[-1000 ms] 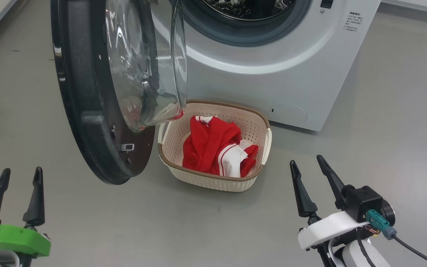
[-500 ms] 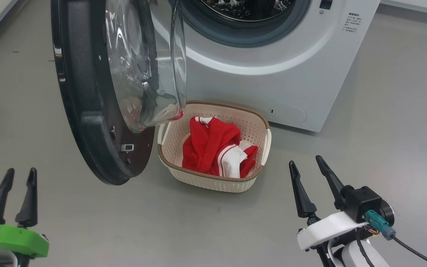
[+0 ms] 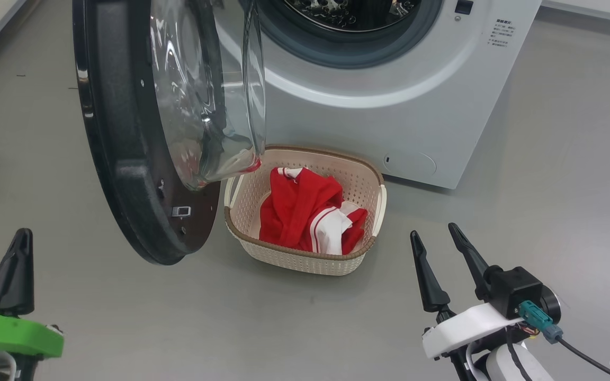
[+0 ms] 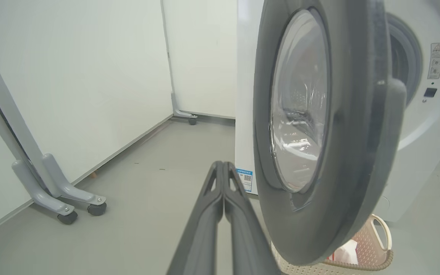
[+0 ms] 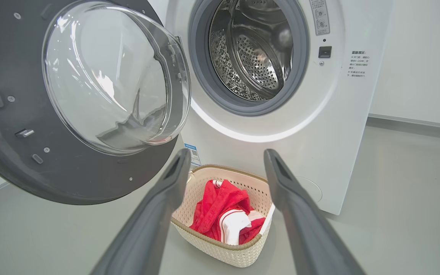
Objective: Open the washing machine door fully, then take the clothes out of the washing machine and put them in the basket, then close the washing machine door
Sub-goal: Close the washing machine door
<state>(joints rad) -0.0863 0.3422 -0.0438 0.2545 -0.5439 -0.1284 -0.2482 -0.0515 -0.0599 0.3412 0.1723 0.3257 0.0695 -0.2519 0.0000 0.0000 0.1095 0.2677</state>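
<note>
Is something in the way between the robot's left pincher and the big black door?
Nothing visible is. The shut left gripper is apart from the washing machine door, with just grey floor between them.

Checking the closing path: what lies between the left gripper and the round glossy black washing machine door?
Only bare grey floor, as the head view shows, between the shut left gripper and the door.

Washing machine (image 3: 389, 121) white, grey gasket (image 5: 199, 65), shiny steel drum (image 5: 258, 57) dotted with holes, small blue label (image 5: 194, 152). Washing machine door (image 3: 119, 159) glossy black, clear glass centre. Basket (image 3: 305, 262) cream, perforated-dot sides, brown woven-look rim. Clothes (image 3: 299, 211) red with white stripes and a white panel. Floor (image 3: 548, 185) plain grey. Left gripper (image 3: 20, 238) dark fingers, green mount; right gripper (image 3: 433, 229) dark fingers, white mount.
</note>
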